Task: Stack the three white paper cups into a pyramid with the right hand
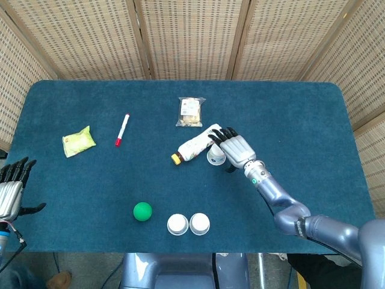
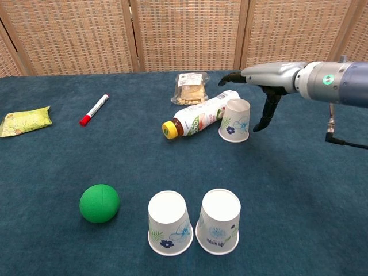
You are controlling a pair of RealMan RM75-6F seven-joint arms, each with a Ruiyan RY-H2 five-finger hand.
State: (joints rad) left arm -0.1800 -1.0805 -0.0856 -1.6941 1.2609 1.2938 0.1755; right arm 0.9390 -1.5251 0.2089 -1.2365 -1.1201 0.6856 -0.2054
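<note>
Two white paper cups stand upside down side by side near the front edge, the left cup (image 1: 177, 224) (image 2: 170, 223) and the right cup (image 1: 200, 223) (image 2: 218, 221). A third cup (image 1: 215, 157) (image 2: 236, 120) stands upside down mid-table, against a lying bottle (image 1: 195, 144) (image 2: 201, 119). My right hand (image 1: 234, 149) (image 2: 268, 77) hovers just above and to the right of this cup, fingers spread over its top, thumb hanging down beside it without touching. It holds nothing. My left hand (image 1: 12, 191) rests empty at the table's left front edge, fingers apart.
A green ball (image 1: 142, 211) (image 2: 99, 203) lies left of the cup pair. A snack packet (image 1: 191, 112) (image 2: 191, 87) sits behind the bottle. A red marker (image 1: 122, 129) (image 2: 94, 110) and a green sachet (image 1: 79, 142) (image 2: 25, 121) lie at the left. Wicker screens stand behind the table.
</note>
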